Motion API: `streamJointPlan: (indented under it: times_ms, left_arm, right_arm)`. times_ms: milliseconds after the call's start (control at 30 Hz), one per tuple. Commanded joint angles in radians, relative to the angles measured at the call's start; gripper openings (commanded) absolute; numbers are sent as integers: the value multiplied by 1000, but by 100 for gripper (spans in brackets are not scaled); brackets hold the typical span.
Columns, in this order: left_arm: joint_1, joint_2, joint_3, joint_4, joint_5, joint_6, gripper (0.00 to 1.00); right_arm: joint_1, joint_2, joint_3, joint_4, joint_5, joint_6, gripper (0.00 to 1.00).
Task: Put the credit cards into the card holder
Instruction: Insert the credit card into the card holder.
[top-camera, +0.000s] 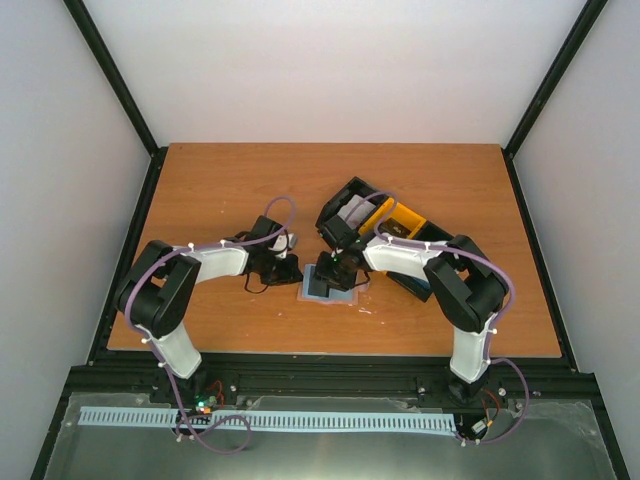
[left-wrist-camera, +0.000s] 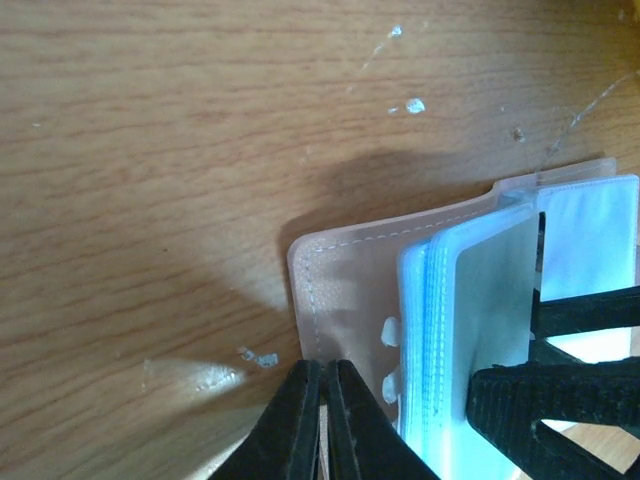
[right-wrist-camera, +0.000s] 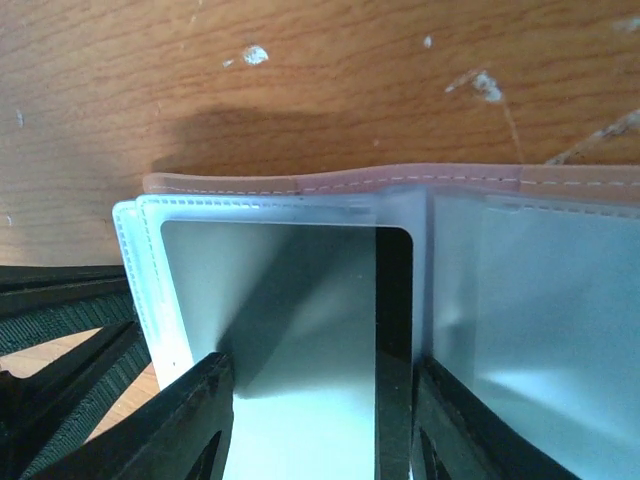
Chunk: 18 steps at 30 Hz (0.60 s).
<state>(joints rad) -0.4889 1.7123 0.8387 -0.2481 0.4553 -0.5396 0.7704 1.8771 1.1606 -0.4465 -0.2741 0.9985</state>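
Observation:
The card holder (top-camera: 330, 294) lies open on the table, tan-pink outside (left-wrist-camera: 350, 270) with pale blue clear slots (right-wrist-camera: 530, 300). My left gripper (top-camera: 289, 272) is shut on the left edge of its tan cover (left-wrist-camera: 325, 375). My right gripper (top-camera: 336, 270) is over the holder, its fingers part open around the two side edges of a grey credit card (right-wrist-camera: 300, 300) with a dark stripe (right-wrist-camera: 320, 400). The card's far end sits inside a clear slot on the holder's left page. The same card shows in the left wrist view (left-wrist-camera: 490, 290).
A black bin (top-camera: 340, 205) and a yellow bin (top-camera: 386, 214) stand just behind the right gripper, with more cards (top-camera: 356, 212) inside the black one. The right gripper's fingers (left-wrist-camera: 560, 385) show in the left wrist view.

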Motion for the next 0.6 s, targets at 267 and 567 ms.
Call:
streamJointPlan:
  times_ms: [267, 567]
  left_arm:
    - [-13, -87, 37, -85, -183, -25, 15]
    - [-13, -172, 49, -92, -225, -12, 22]
  right_arm:
    - [12, -162, -3, -70, 207, -42, 61]
    - [-38, -296, -3, -174, 348, -210, 60]
